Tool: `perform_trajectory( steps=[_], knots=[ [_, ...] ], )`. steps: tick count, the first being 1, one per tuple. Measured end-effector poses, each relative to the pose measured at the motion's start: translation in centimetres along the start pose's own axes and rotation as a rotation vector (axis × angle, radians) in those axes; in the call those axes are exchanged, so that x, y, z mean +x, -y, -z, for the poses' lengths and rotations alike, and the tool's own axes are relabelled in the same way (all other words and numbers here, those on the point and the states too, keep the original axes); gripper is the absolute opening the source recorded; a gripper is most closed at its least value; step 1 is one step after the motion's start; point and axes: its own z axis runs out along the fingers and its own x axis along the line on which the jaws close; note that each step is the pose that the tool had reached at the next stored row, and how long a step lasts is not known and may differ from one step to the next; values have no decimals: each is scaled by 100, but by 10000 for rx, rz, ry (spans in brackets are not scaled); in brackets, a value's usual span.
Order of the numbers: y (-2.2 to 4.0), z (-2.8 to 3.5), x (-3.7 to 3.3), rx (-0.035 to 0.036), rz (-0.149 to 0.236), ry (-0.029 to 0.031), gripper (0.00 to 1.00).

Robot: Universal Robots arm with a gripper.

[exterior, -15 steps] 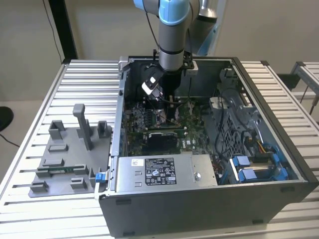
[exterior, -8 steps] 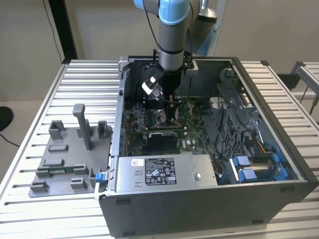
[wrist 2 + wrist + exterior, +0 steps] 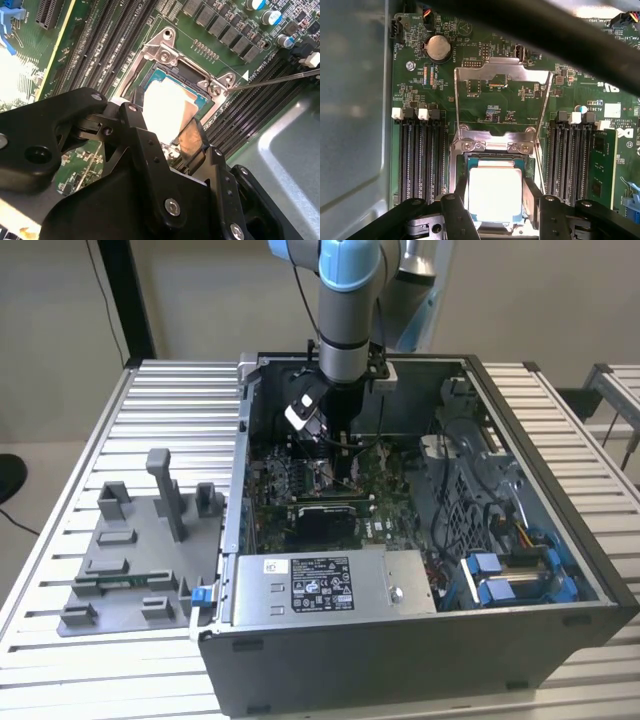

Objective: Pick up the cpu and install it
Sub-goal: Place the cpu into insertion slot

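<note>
In the exterior view the grey and blue robot arm [image 3: 345,330] reaches straight down into the open black computer case [image 3: 560,630] lying on the ribbed aluminium table [image 3: 180,390]. Its black end effector [image 3: 337,462] sits low over the green motherboard [image 3: 395,515], probably because the part can only enter from directly above. In the second wrist view the metal-framed square socket with a dark centre [image 3: 165,50] lies open. Its thin steel lever rod [image 3: 280,79] is swung clear to one side, which leaves the opening free. The cpu [image 3: 167,107], a small flat square chip with a pale silver-grey metal top, sits inside the socket's frame. It glares almost white, with a narrow blue-green border showing along two sides. One of the fingers [image 3: 192,136] rests against the cpu's edge. In the first wrist view the socket's steel load plate [image 3: 502,75] stands folded back beyond the frame for the same reason. The cpu [image 3: 495,195] lies level and square with the socket. The end effector appears to be pinching it by two opposite edges, judging by the fingers [image 3: 532,195] lying close against them. Such a grip likely keeps the chip flat and its underside untouched. I cannot tell whether it is fully seated or just above the contacts.
</note>
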Motion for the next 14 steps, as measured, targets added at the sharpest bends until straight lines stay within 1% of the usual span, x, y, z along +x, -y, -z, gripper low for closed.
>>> perform_trajectory(
  steps=[14],
  knots=[
    [1, -23, 7, 1, -1, 0, 0]
  ],
)
